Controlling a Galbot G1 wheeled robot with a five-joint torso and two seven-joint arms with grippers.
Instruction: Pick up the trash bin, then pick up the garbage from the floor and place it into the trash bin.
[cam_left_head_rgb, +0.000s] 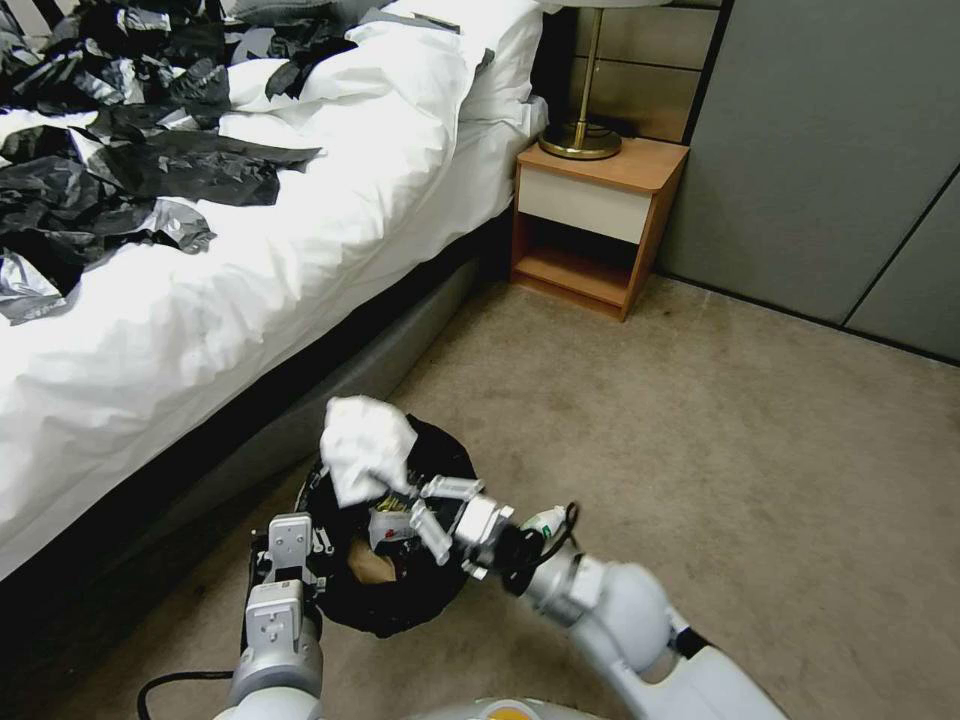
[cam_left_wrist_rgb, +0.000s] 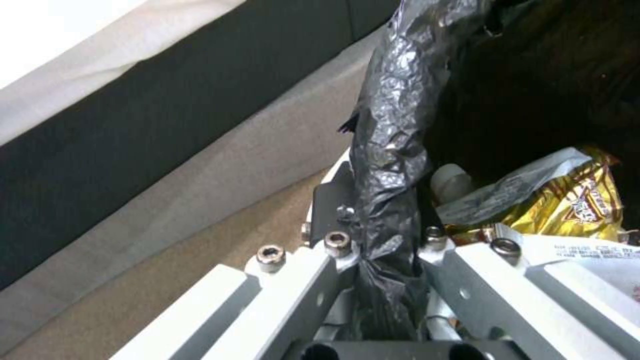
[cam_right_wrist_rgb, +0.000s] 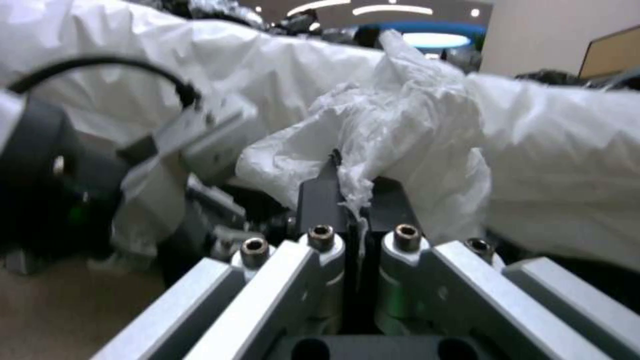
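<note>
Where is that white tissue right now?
In the head view, the white tissue is pinched in the right gripper, just above the trash bin beside the bed.

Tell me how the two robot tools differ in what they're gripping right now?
The left tool is clamped on the black bag at the rim of the trash bin, holding the bin beside the bed. The right tool pinches a crumpled white tissue above the bin's opening. The left one grips glossy black plastic; the right one grips soft white paper. Both are shut on something.
</note>
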